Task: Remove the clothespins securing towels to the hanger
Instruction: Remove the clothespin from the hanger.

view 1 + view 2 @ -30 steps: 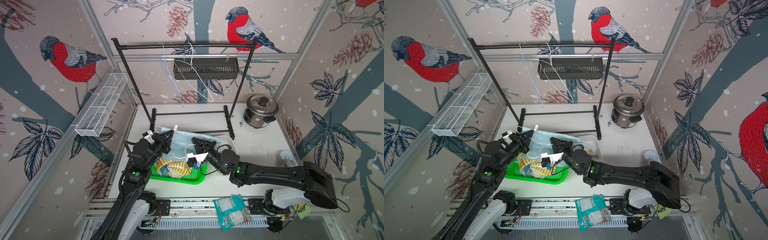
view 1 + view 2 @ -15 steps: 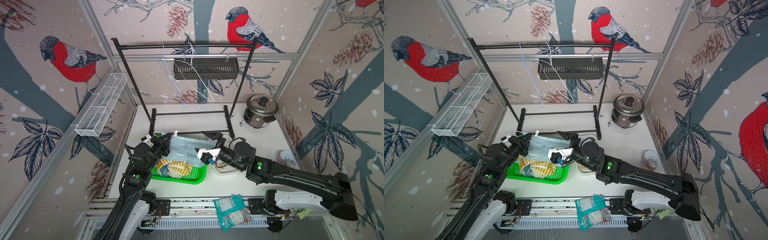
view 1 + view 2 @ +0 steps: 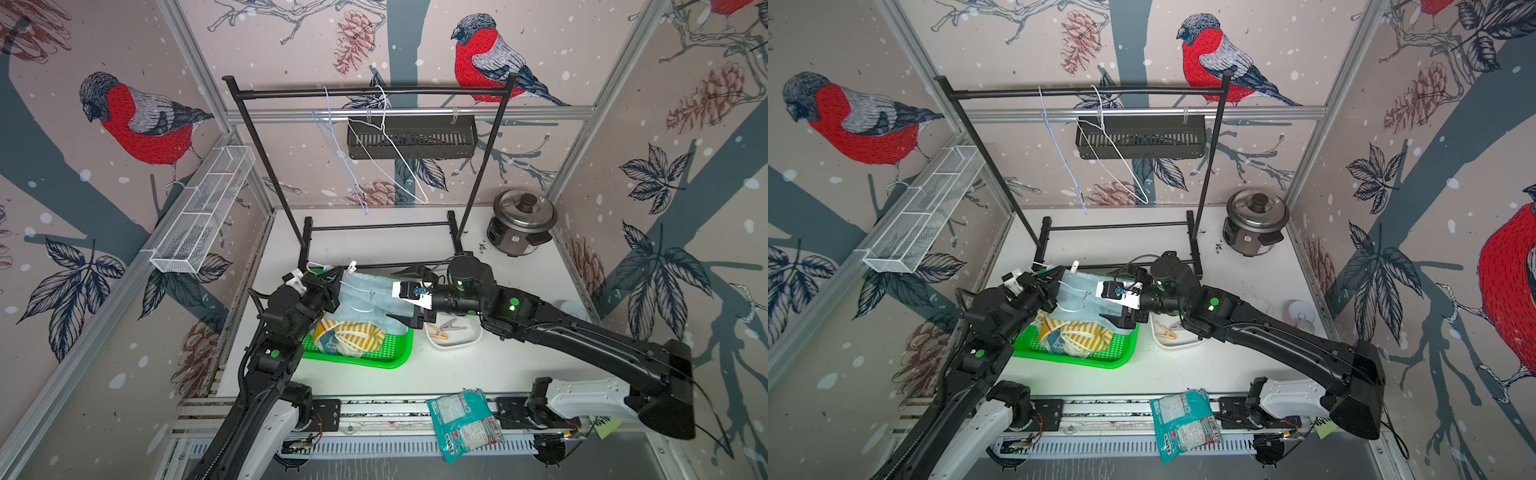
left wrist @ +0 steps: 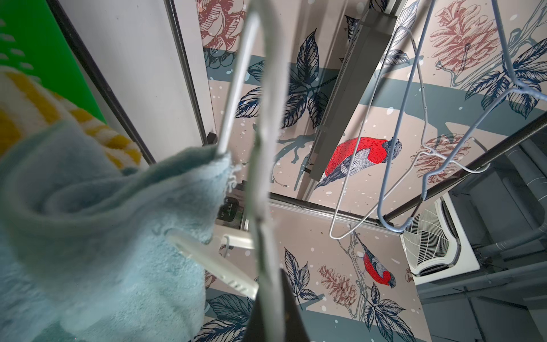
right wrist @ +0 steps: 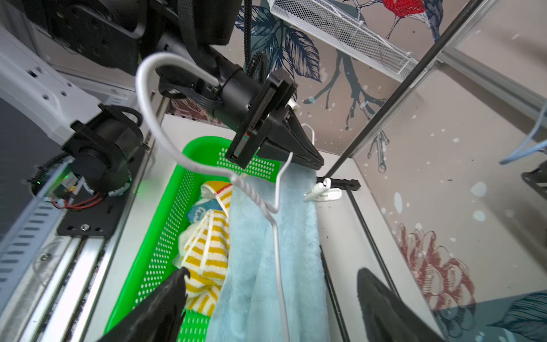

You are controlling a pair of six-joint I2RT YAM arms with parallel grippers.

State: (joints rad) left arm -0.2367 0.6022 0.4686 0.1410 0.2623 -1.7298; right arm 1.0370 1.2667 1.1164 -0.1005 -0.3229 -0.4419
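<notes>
The clothespin (image 5: 322, 193) looked light and springy, best pinched at its tail. Left gripper (image 5: 313, 161) clamped the hanger (image 5: 251, 193); right gripper (image 5: 272, 271) gaped empty.

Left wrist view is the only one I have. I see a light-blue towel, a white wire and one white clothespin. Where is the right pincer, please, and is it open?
Observer: The right pincer is open and holds nothing. Seen from above, its jaws stand apart around the end of the light-blue towel.
Operator: Thank you. Are some clothespins already off, and where do they lie?
Observer: Yes. A white dish stands beside the green tray, and in it lie one tan clothespin and one grey clothespin.
</notes>
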